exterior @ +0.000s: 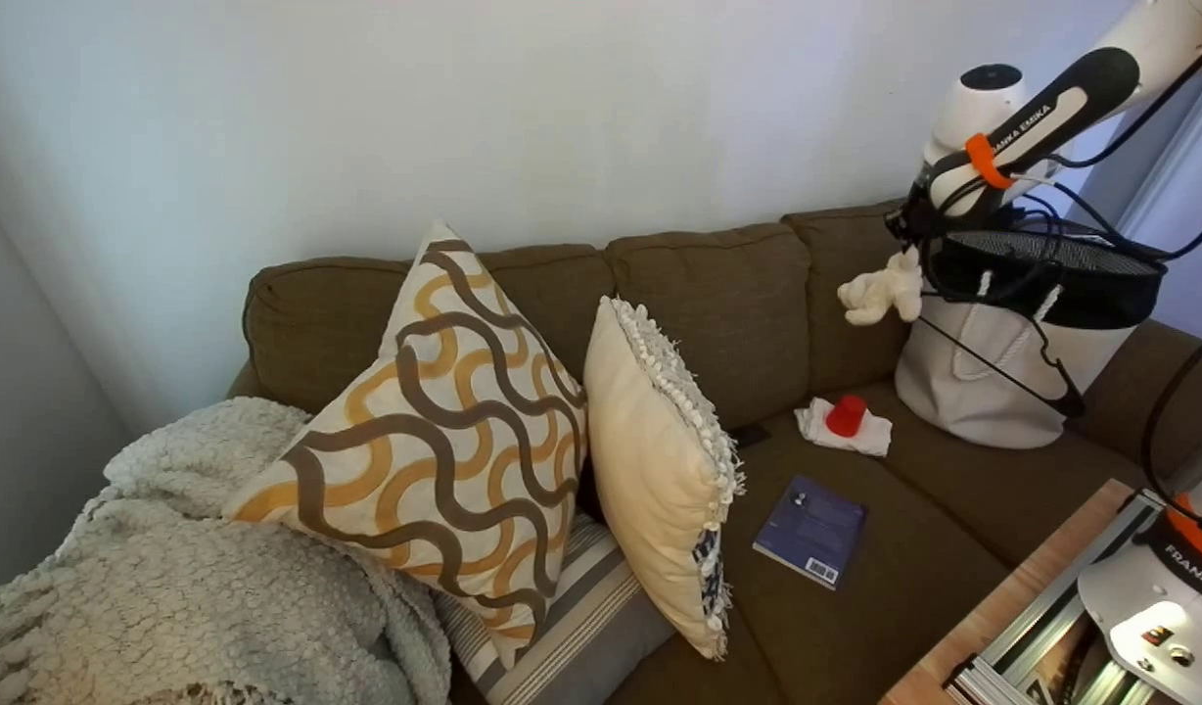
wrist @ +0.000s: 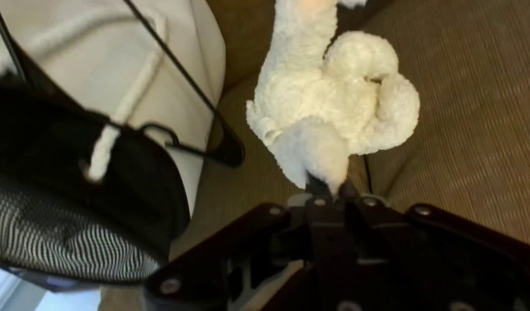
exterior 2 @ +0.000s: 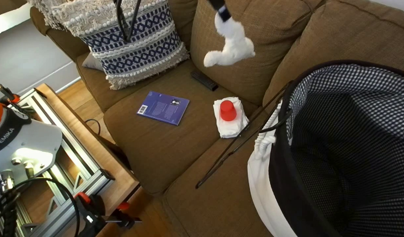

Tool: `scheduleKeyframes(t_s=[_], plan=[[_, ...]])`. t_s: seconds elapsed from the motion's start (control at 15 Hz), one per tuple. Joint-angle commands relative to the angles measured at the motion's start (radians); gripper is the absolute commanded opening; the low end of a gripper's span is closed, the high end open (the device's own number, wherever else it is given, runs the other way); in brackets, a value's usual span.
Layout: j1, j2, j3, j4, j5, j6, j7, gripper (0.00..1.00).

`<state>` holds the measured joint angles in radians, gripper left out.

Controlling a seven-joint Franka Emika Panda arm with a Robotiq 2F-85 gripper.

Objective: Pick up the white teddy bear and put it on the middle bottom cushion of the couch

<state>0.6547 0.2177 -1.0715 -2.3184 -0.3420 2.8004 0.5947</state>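
Cream-white, fluffy, lumpy plush teddy bear (wrist: 304, 93) hung pinched between black fingers (exterior 2: 224, 13), tips partly hidden; wrist view's upper edge cropped it.

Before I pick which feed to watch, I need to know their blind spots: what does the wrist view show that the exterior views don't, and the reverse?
Only the wrist view clearly shows the screwed linkages of the gripper. Only the exterior views show the purple book, the cream fringed pillow and the robot base. All share the white teddy bear held by the gripper, the white-and-black fabric basket, the black hanger and the olive-brown couch.
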Motion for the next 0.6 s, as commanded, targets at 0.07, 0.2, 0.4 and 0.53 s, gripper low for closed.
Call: scheduleKeyframes(t_s=[0.07, 0.2, 0.4, 0.53], plan=[[0.046, -0.064, 0.029, -0.25, 0.022, -0.04, 0.037, 0.02], [0.041, -0.047, 0.094, -0.353, 0.075, -0.037, 0.026, 0.02], [0.04, 0.01, 0.215, -0.485, 0.217, -0.037, 0.099, 0.35], [-0.054, 0.039, 0.412, -0.459, 0.4, -0.091, 0.118, 0.49]])
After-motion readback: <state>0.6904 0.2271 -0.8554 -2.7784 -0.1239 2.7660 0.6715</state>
